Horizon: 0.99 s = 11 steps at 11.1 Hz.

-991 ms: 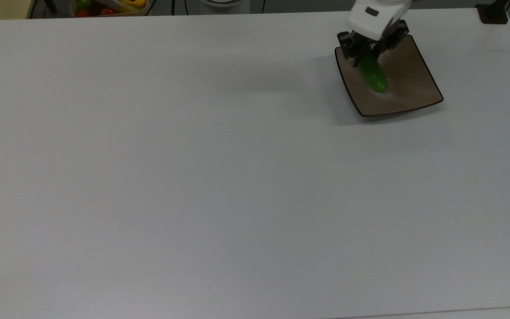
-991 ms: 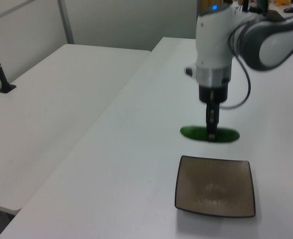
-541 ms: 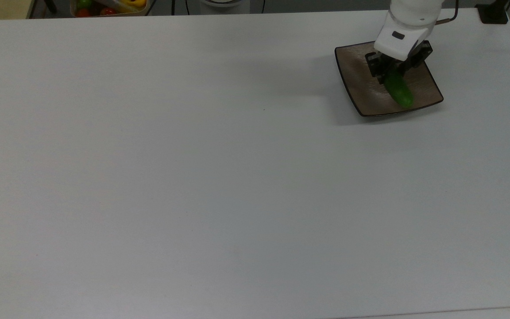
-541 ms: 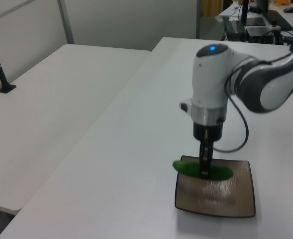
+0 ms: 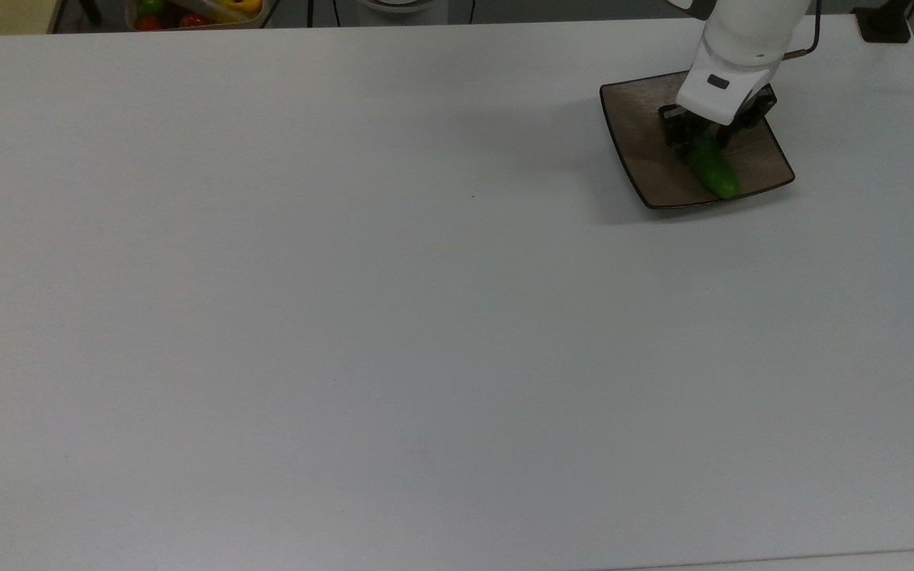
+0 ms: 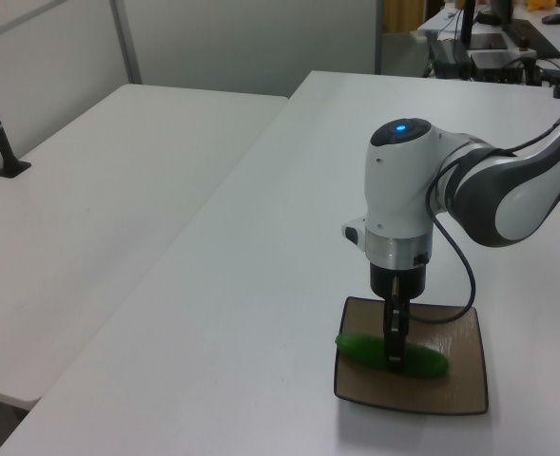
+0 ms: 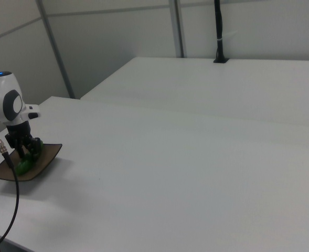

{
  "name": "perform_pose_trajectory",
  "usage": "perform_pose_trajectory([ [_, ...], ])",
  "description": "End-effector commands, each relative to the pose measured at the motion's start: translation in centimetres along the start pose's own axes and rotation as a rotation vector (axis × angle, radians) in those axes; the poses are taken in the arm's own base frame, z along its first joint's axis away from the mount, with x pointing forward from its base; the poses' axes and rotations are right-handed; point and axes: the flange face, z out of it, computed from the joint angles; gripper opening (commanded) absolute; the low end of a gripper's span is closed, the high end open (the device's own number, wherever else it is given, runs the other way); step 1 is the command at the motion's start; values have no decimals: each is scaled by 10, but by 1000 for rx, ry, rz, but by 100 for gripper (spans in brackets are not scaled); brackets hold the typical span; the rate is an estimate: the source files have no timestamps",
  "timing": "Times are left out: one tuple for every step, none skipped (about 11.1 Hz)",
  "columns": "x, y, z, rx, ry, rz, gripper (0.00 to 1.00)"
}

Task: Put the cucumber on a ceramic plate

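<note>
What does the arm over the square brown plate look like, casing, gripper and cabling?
The white glossy arm has grey joint sections, a blue light on top and a silver wrist ring. A thin black cable loops beside it. The black two-finger gripper hangs beneath.

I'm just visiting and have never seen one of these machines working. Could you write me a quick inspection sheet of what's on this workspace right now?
Surface: white table, mostly bare.
Job's things: cucumber lying on the brown square ceramic plate, near the top view's right edge.
Clutter: bin of colourful items beyond the table's far edge.
End effector: down on the cucumber, fingers opening around its middle.
Cables: black cable looping from the arm's wrist.
Surroundings: second white table, dark post, wall panels.
</note>
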Motion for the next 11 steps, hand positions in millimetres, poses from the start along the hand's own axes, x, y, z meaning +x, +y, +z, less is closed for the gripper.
perform_pose_trajectory([
  [0,-1,-18,-1,17,3,99],
  [-3,1,-31,-4,20,3,100],
  [-3,11,-52,-7,31,19,100],
  [-4,22,-75,-13,40,33,100],
  [-6,31,-98,-21,60,43,100],
  [-8,48,-126,-34,79,65,100],
  [-14,68,-157,-48,82,96,100],
  [-17,90,-183,-53,98,134,100],
  [-20,111,-205,-55,116,171,100],
  [-26,131,-224,-64,118,209,100],
  [-32,160,-243,-74,115,260,100],
])
